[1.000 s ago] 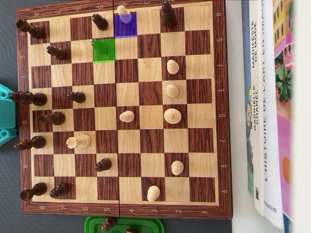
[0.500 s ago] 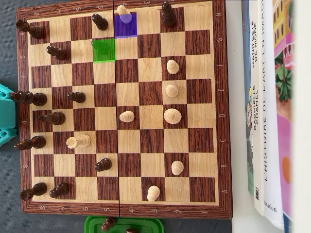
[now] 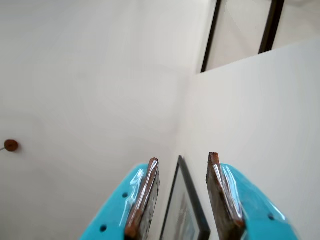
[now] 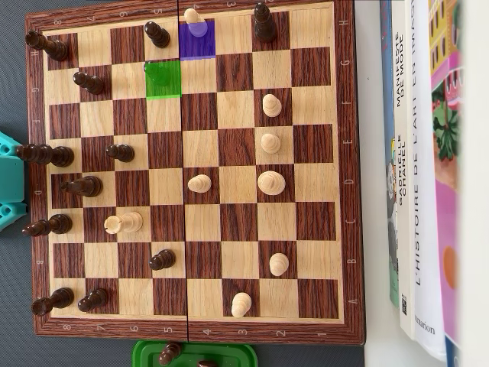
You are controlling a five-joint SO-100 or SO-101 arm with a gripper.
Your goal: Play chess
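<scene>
The wooden chessboard [image 4: 348,153] fills the overhead view. Dark pieces stand mostly along its left side, such as one [image 4: 80,186]; light pieces are spread over the middle and right, such as one [image 4: 270,182]. A purple-tinted square [image 4: 200,47] near the top holds a light piece [image 4: 195,23]. A green-tinted square [image 4: 163,86] diagonally below-left of it holds a dark piece [image 4: 156,71]. In the wrist view my gripper [image 3: 183,158] is open and empty, its teal fingers [image 3: 145,195] raised toward a white wall. The board is out of the wrist view.
A teal part of the arm [image 4: 9,183] shows at the board's left edge. A green tray [image 4: 145,355] with captured dark pieces sits below the board. Books [image 4: 416,176] lie along the right side. A framed picture [image 3: 187,215] hangs on the wall behind the fingers.
</scene>
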